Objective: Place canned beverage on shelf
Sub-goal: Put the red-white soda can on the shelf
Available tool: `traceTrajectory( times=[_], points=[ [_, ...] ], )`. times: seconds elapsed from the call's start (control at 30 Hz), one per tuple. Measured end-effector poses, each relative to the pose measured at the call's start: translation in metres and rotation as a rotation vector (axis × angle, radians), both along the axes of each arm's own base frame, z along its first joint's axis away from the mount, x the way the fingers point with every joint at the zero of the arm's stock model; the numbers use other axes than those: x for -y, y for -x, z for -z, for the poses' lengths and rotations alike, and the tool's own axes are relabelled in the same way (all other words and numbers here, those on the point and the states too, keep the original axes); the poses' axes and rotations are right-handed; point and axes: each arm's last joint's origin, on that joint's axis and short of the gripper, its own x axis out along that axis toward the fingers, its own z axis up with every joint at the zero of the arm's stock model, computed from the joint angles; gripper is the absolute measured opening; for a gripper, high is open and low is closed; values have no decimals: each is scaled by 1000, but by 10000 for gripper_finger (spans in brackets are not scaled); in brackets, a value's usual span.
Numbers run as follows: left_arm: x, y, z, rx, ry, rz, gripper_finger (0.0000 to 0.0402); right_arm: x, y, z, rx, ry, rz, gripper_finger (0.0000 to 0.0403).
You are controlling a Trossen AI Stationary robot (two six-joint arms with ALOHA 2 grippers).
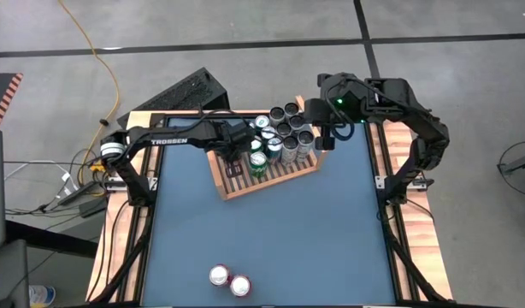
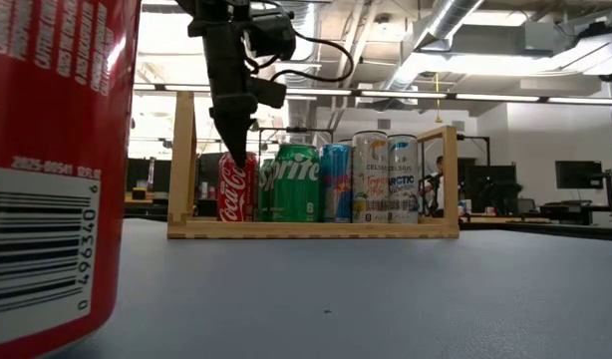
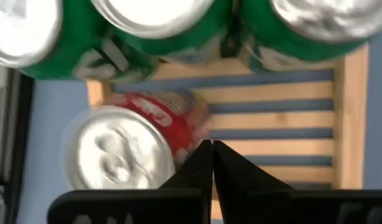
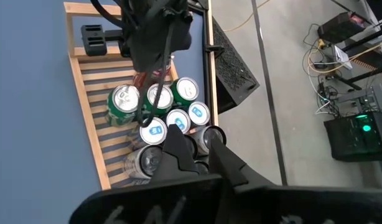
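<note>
With my left gripper (image 3: 212, 163) pinched shut beside the red can (image 3: 136, 144) standing on the shelf (image 1: 271, 176), I'd lift straight up to avoid tipping it, right gripper (image 4: 200, 152) closed too.

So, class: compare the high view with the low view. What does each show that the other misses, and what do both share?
Only the high view shows both arms, the right gripper at the shelf's far corner, and two loose cans near the table's front edge. Only the low view shows can labels, such as the Sprite can, a huge red can close up, and the room behind. Both show the shelf of cans and the left gripper, shut, beside the red can.
</note>
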Motion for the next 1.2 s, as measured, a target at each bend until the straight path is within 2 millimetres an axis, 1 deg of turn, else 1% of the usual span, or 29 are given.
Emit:
traceTrajectory(
  times=[0.23,0.4,0.6,0.83,0.97,1.1,1.2],
  points=[
    [-13,0,0,32,-18,-35,0,0,0,0,0,0,0,0],
    [-22,3,0,35,-24,-61,0,0,0,0,-1,-1,0,0],
    [-28,6,0,35,-19,-75,0,0,0,0,-1,-1,0,0],
    [-27,5,0,46,8,-64,0,0,0,0,-1,-1,0,0],
    [-17,3,-3,84,100,-19,0,0,0,0,-5,-2,0,0],
    [-7,-3,-1,79,93,31,0,0,0,0,-5,-4,-1,0],
    [-4,-8,8,47,65,40,0,0,0,1,-5,-5,-1,0]
  ],
)
